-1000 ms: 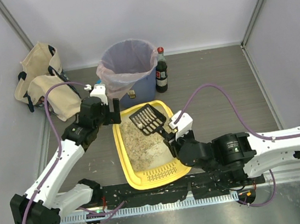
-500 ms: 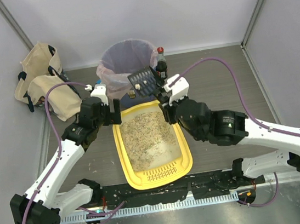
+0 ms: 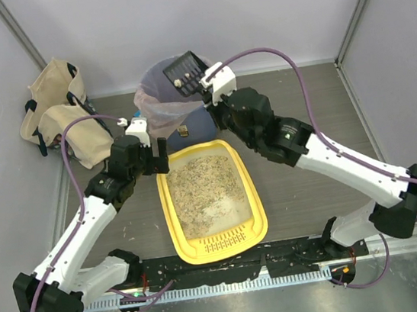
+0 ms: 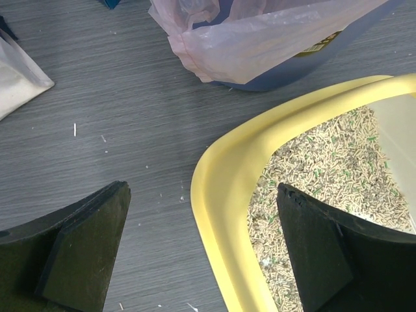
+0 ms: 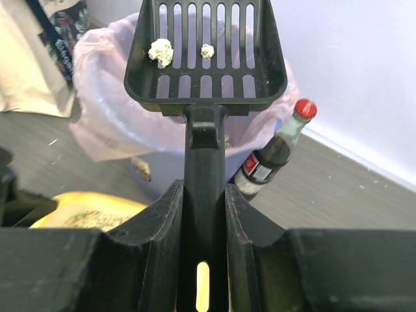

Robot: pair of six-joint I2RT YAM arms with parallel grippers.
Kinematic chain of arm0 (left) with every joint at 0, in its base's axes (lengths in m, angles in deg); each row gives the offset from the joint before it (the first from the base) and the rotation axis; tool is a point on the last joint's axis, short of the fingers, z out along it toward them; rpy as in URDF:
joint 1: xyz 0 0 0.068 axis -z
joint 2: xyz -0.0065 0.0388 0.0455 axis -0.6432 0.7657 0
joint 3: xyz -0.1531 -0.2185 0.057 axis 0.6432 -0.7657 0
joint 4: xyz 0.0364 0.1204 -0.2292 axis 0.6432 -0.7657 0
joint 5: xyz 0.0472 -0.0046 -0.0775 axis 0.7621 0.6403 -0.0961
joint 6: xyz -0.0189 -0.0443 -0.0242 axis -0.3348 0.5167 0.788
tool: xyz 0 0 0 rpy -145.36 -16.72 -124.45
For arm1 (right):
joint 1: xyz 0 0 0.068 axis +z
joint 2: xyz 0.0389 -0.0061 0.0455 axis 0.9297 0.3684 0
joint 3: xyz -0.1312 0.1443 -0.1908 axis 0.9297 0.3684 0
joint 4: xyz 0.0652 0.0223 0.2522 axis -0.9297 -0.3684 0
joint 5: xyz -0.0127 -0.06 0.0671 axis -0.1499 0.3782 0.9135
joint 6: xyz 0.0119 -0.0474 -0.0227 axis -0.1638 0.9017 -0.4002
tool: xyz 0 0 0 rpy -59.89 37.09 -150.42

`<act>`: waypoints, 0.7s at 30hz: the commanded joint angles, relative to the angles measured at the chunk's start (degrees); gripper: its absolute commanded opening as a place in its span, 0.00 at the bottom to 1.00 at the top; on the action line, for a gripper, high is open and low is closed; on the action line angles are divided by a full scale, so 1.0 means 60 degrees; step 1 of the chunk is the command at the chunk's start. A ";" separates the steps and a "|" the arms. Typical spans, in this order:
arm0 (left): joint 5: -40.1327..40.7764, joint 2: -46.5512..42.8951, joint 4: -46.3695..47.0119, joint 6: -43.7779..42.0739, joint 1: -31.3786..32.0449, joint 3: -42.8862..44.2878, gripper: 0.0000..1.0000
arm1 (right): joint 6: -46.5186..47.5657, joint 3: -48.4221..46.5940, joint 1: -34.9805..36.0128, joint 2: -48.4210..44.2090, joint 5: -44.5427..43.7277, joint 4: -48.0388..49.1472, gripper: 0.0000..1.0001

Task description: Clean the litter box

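Right claw (image 5: 205, 195) is clenched on the handle of the black slotted scoop (image 5: 205, 52), one finger on each side of it. Big change in the last second: the scoop was down low over the far end of the litter box (image 3: 254, 196), and now the whole right arm has swung up and away, so the scoop head is out over the mouth of the blue bin (image 3: 159, 105) with the clear liner

Wrist view shows the scoop sitting pretty level, with two whitish clumps (image 5: 159, 51) resting on the slots. So the sift and carry look done to me, and what's left of this pass is tipping them into the liner. Nothing's been dumped yet as far as I can see

Left claw (image 4: 203, 195) hasn't budged. It's wide open and holding nothing, parked over the far-left corner of the tray with the yellow rim between its fingers

Litter box itself is in the middle of the bench (image 3: 302, 105), grille end toward the arm bases, pellets spread inside. There's a red-capped bottle (image 5: 276, 156) right beside the bin, so I'd watch that on the tip
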 commanded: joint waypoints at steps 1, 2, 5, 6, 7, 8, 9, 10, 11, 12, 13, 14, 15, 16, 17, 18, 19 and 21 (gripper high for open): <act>-0.0168 -0.0283 0.0151 0.0024 -0.0045 0.0421 1.00 | 0.1594 -0.1038 -0.0673 0.0868 0.0758 0.1087 0.01; -0.0183 -0.0298 0.0165 0.0024 -0.0031 0.0406 1.00 | 0.1682 -0.1083 -0.0848 0.0988 0.0861 0.1146 0.02; -0.0154 -0.0356 0.0180 0.0010 -0.0030 0.0406 1.00 | 0.1945 -0.0821 -0.1406 0.1311 0.1286 0.1599 0.01; -0.0182 -0.0371 0.0180 0.0010 -0.0030 0.0406 1.00 | 0.2382 -0.0443 -0.1523 0.1340 0.1374 0.1790 0.01; -0.0212 -0.0400 0.0180 0.0010 -0.0030 0.0406 1.00 | 0.2604 -0.0251 -0.1538 0.1355 0.1331 0.2299 0.02; -0.0241 -0.0415 0.0195 0.0024 -0.0045 0.0406 1.00 | 0.2780 -0.0104 -0.1553 0.1355 0.1244 0.2536 0.01; -0.0328 -0.0415 0.0209 0.0039 -0.0031 0.0406 1.00 | 0.2970 0.0014 -0.1597 0.1399 0.1199 0.2684 0.02; -0.0358 -0.0430 0.0210 0.0039 -0.0030 0.0406 1.00 | 0.3248 0.0015 -0.1655 0.1414 0.1010 0.2917 0.01; -0.0387 -0.0430 0.0224 0.0068 -0.0030 0.0406 1.00 | 0.3453 0.0030 -0.1670 0.1501 0.0951 0.2905 0.02; -0.0431 -0.0415 0.0224 0.0068 -0.0030 0.0406 1.00 | 0.3688 -0.0014 -0.1685 0.1545 0.0892 0.3180 0.01; -0.0461 -0.0415 0.0224 0.0083 -0.0030 0.0406 1.00 | 0.4256 -0.0029 -0.1685 0.1589 0.0833 0.3328 0.02; -0.0490 -0.0401 0.0224 0.0097 -0.0030 0.0406 1.00 | 0.4551 0.0000 -0.1685 0.1633 0.0862 0.3402 0.01; -0.0519 -0.0400 0.0224 0.0112 -0.0030 0.0421 1.00 | 0.4844 0.0058 -0.1685 0.1648 0.0906 0.3519 0.02; -0.0549 -0.0386 0.0224 0.0112 -0.0030 0.0421 1.00 | 0.5210 0.0219 -0.1685 0.1619 0.0949 0.3781 0.01; -0.0563 -0.0400 0.0210 0.0112 -0.0030 0.0421 1.00 | 0.5837 0.0351 -0.1685 0.1619 0.1095 0.3972 0.02; -0.0564 -0.0400 0.0210 0.0112 -0.0045 0.0421 1.00 | 0.6206 0.0671 -0.1685 0.1561 0.1140 0.4163 0.02; -0.0564 -0.0415 0.0195 0.0112 -0.0045 0.0435 1.00 | 0.6485 0.0819 -0.1685 0.1531 0.1184 0.4556 0.02; -0.0564 -0.0444 0.0195 0.0112 -0.0031 0.0436 1.00 | 0.7218 0.1097 -0.1685 0.1473 0.1257 0.4779 0.01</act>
